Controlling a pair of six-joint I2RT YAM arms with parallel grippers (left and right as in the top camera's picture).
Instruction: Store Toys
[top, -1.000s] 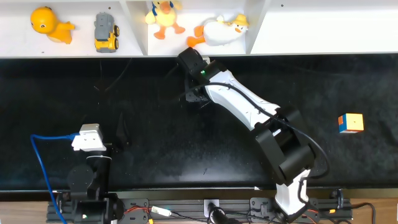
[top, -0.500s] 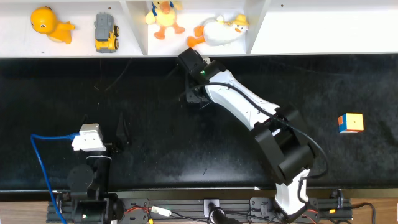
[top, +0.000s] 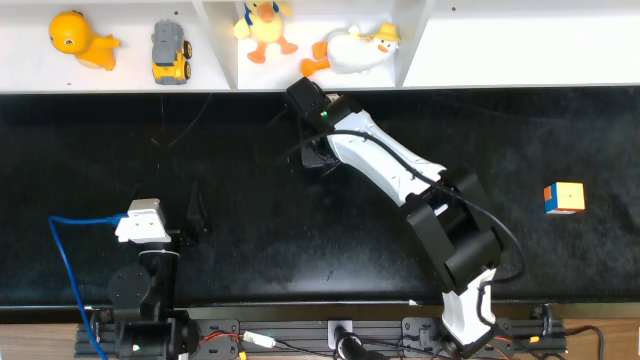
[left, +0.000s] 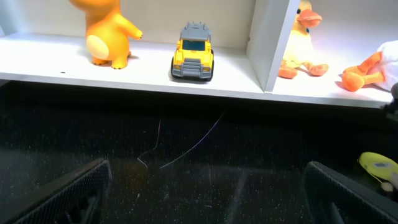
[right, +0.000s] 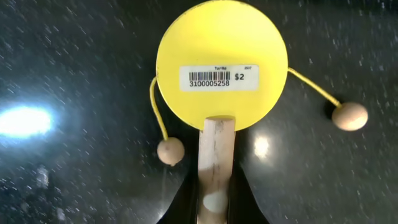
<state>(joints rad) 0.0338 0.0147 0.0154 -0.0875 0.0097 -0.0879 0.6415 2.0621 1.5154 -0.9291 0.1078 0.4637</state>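
A white shelf (top: 520, 60) runs along the top of the frame. It holds an orange dinosaur (top: 80, 38), a truck (top: 170, 52), a yellow duck (top: 265, 28) and a goose (top: 358, 48). A cube (top: 564, 197) sits alone at the right of the black surface (top: 250, 250), which has lots of room in the lower middle. The right tool (right: 214, 186) pinches the stick (right: 214, 155) of the yellow drum toy (right: 221, 65), just below the shelf edge. The left tool (left: 211, 186) is spread apart at the lower left.

A black, light-flecked desk (top: 250, 255) spans the scene. A blue cable (top: 88, 219) loops across its near-left corner, and loose wires (top: 230, 340) bunch along the front rail.
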